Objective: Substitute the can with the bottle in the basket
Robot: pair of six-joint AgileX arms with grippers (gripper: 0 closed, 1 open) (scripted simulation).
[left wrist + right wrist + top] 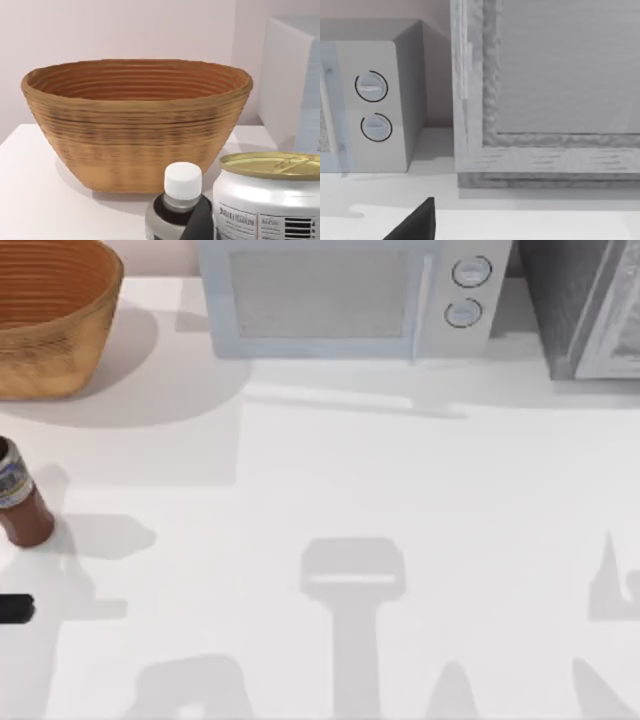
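Can out of basket, just before left pincer at counter left edge; cannot tell whether gripped. Bottle upright on counter, well short of basket. Judged half done: bottle placement outstanding. Right arm parked facing grey cabinet.

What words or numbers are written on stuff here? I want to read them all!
None can be read.
The can: small dark print and a barcode on its white side, too blurred to read.
The bottle: blue-and-white label, print too small to read.
The microwave: two round dials, no readable marks.
The basket: no writing.
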